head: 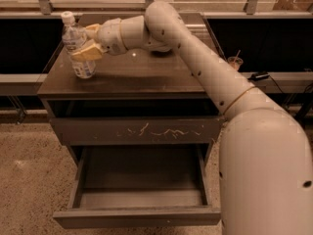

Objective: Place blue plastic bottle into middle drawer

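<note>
The blue plastic bottle (78, 48), clear with a white cap and a pale label, is nearly upright over the left part of the cabinet top (142, 75). My gripper (87, 50) is shut on the bottle's middle, with tan fingers (88, 53) around it. I cannot tell whether the bottle's base touches the top. The middle drawer (139, 217), with a plain front panel, is pulled open low at the front, and its inside shows empty. The drawer front with pale scratch marks (137, 131) above it is closed.
My arm (205, 77) reaches from the lower right across the cabinet top. A cup with a straw (234, 61) and a dark cable (259, 76) sit on the ledge to the right. Speckled floor (29, 180) lies to the left of the cabinet.
</note>
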`<state>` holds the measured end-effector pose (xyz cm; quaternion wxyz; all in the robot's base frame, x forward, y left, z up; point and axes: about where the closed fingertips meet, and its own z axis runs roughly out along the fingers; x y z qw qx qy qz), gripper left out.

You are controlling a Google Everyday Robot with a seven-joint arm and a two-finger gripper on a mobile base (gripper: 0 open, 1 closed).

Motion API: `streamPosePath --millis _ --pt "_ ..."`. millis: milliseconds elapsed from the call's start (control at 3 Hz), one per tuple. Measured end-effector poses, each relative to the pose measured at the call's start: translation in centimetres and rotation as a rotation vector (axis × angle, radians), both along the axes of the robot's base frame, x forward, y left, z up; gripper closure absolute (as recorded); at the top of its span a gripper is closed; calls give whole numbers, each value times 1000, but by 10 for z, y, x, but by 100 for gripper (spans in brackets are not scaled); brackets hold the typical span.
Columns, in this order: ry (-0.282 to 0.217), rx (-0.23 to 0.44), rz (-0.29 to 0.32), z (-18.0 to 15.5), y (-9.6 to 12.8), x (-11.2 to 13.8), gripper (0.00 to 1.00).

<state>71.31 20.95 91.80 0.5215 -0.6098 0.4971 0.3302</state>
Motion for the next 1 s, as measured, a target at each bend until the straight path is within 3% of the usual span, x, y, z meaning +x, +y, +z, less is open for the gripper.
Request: streamPosePath --millis 333,667,1000 --pt "-12 -18 215 19 48 -49 100" --pt "-1 -33 190 55 33 -84 100" --pt "52 -89 84 48 -10 -125 100"
